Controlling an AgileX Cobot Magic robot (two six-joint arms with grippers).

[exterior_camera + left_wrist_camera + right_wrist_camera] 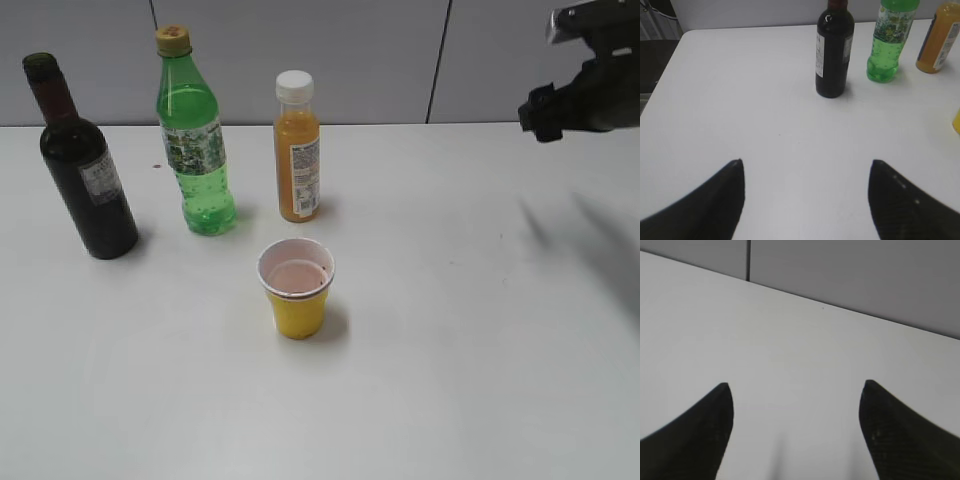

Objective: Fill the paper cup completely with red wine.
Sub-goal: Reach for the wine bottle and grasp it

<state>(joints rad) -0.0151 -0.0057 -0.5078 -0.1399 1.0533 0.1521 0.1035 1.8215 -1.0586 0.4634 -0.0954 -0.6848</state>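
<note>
The left hand is held high over the near left of the white tabletop, fingers spread wide, gripping nothing. Beyond it stands the red wine bottle, upright, uncapped, with the green soda bottle and the orange juice bottle to its right. The right hand is raised at the far right, also wide apart and empty. The paper cup stands upright near the middle, in front of the juice, holding reddish liquid well below its rim.
</note>
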